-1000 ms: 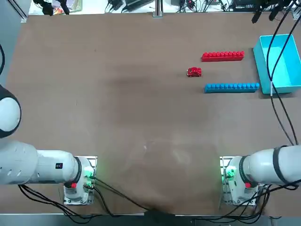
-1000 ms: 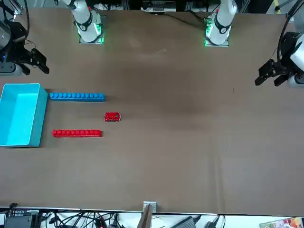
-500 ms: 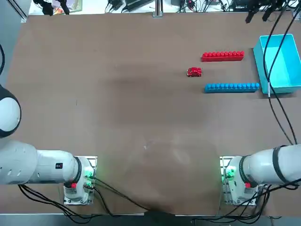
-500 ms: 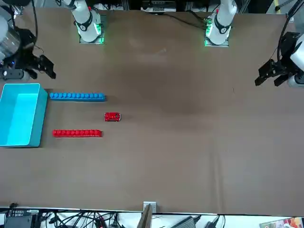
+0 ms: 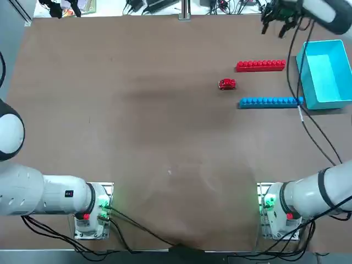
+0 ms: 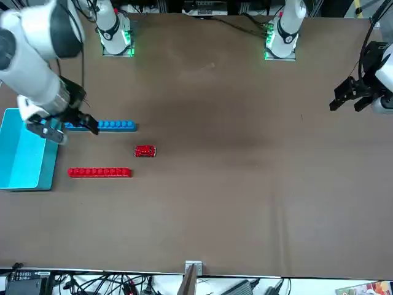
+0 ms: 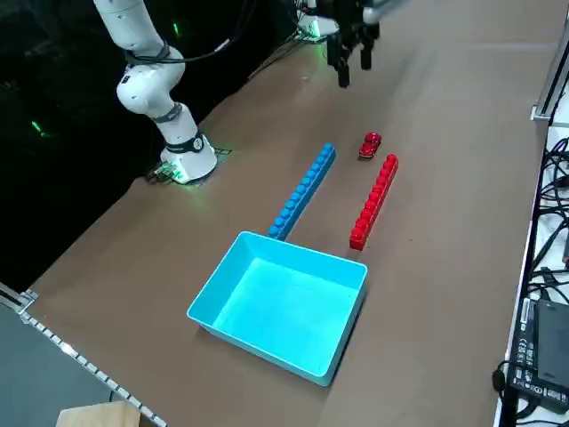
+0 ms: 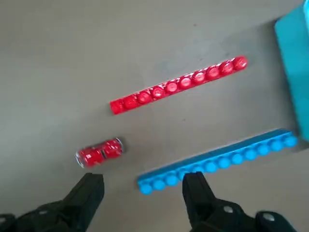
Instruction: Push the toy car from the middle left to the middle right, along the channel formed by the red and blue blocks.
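Note:
The tiny red toy car (image 5: 226, 83) sits on the brown table just outside the left mouth of the channel. The all-red row (image 5: 260, 65) and the slightly longer all-blue row (image 5: 270, 101) lie parallel, with a gap between them. My right gripper (image 5: 275, 22) hangs open and empty, high above the table. In the wrist view the car (image 8: 100, 152), the red row (image 8: 178, 85) and the blue row (image 8: 217, 162) lie far below my gripper (image 8: 142, 191). Seen from the front, the gripper (image 6: 67, 130) covers one end of the blue row (image 6: 113, 125).
A light-blue open tray (image 5: 341, 77) stands at the right end of both rows, close to the table edge. The right arm's cable (image 5: 311, 129) hangs across the table beside the tray. The parked left arm (image 5: 33, 192) stays at the near left.
My right arm has moved a little sideways and down. The car, the rows and the tray have not moved.

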You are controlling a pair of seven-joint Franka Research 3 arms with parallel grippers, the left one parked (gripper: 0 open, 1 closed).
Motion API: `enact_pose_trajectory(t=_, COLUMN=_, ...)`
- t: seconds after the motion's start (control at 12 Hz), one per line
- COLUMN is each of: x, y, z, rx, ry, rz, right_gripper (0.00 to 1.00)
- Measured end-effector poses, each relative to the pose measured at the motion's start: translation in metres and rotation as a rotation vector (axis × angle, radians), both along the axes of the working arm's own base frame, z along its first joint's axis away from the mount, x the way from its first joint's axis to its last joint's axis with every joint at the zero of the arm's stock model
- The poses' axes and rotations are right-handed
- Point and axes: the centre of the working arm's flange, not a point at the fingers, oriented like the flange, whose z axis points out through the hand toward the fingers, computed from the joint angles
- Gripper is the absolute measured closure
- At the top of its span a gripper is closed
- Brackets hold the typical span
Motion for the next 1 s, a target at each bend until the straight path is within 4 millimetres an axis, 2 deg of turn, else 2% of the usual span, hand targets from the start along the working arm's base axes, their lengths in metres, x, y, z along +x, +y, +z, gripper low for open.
enact_pose_trajectory(t=0.08, x=0.004, y=0.021, z=-0.039, rx=0.003, ry=-0.02, rz=-0.113, right_gripper=0.0)
enact_pose_trajectory(t=0.25, x=0.004, y=0.044, z=-0.075, rx=0.001, ry=-0.021, rz=-0.223, right_gripper=0.02)
enact_pose_trajectory(t=0.67, x=0.014, y=0.084, z=-0.141, rx=0.003, ry=-0.039, rz=-0.592, right_gripper=0.14)
enact_pose_trajectory(t=0.92, x=0.013, y=0.107, z=-0.178, rx=-0.007, ry=-0.036, rz=-0.821, right_gripper=0.16)
enact_pose_trajectory(t=1.0, x=0.012, y=0.113, z=-0.187, rx=-0.012, ry=-0.034, rz=-0.902, right_gripper=0.22)
